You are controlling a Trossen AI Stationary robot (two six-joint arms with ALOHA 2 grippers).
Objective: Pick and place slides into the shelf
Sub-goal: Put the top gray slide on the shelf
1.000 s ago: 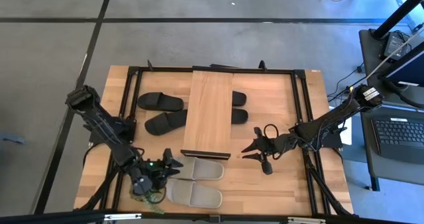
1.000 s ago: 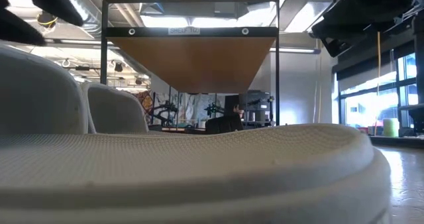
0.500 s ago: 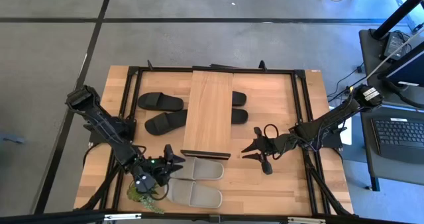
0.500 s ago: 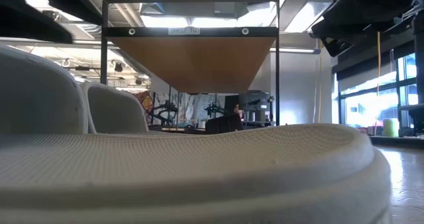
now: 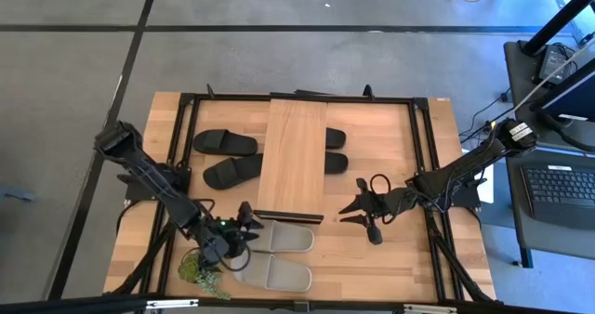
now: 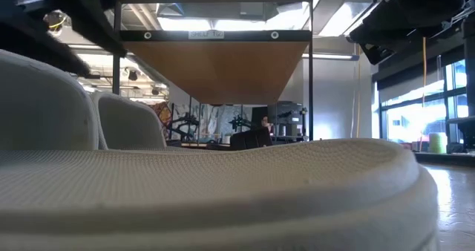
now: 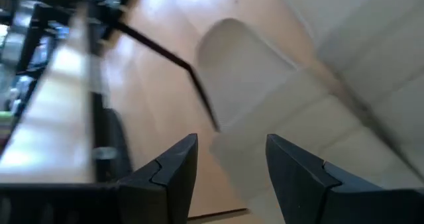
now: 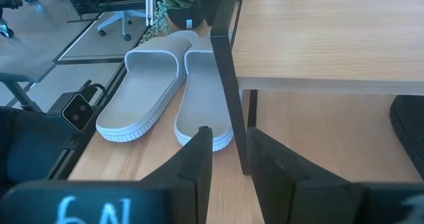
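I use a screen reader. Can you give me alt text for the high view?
From above, the left gripper, open, hovers over two beige-grey slides beside the wood-topped shelf. Black slides lie under and beside the shelf; the right gripper waits opposite.

A small green potted plant [image 5: 198, 269] sits at the butcher-block tabletop's [image 5: 390, 156] near-left corner.
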